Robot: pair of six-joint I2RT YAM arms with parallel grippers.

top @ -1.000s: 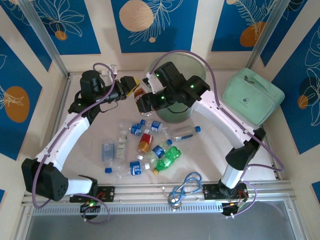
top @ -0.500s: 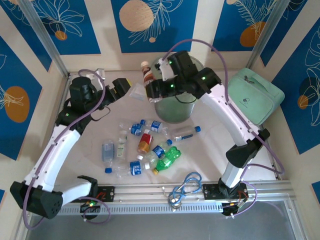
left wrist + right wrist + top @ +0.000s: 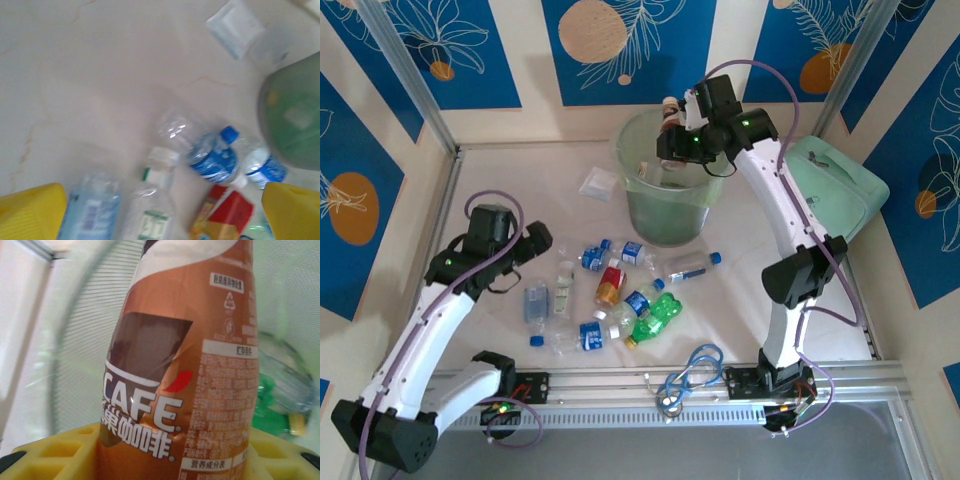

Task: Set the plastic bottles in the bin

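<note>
**A:** Why is the brown bottle (image 3: 190, 365) held so high?

**B:** The right gripper (image 3: 674, 135) is clenched on its lower part and holds it roughly upright over the far rim of the bin (image 3: 670, 225). I'd say that's so it can fall inside rather than glance off the wall.

**A:** And the left gripper (image 3: 540, 240)?

**B:** Its jaws are spread wide with nothing between them. It hangs just left of the loose bottles (image 3: 610, 285), which lie mid-table (image 3: 520, 180) toward the near edge. (Likely lining up a pick, though I can't tell which bottle.)

**A:** What does the right wrist view add?

**B:** It shows the label and the yellow fingers (image 3: 55, 450) on either side of the bottle. Behind them, inside the bin, a green bottle (image 3: 267, 415) and a clear one appear to lie already. From above, the bin's contents are just a haze.

**A:** And the left wrist view?

**B:** It shows a blue-labelled bottle (image 3: 215, 160) and a red-labelled one (image 3: 227, 215) below the open jaws, with clear bottles beside them that are blurred.

**A:** And the top view?

**B:** It gives the layout. The bin is toward the far edge, the case (image 3: 825, 190) is at the far right, and the cable (image 3: 690, 375) is at the near edge. Both arms are well apart.
</note>
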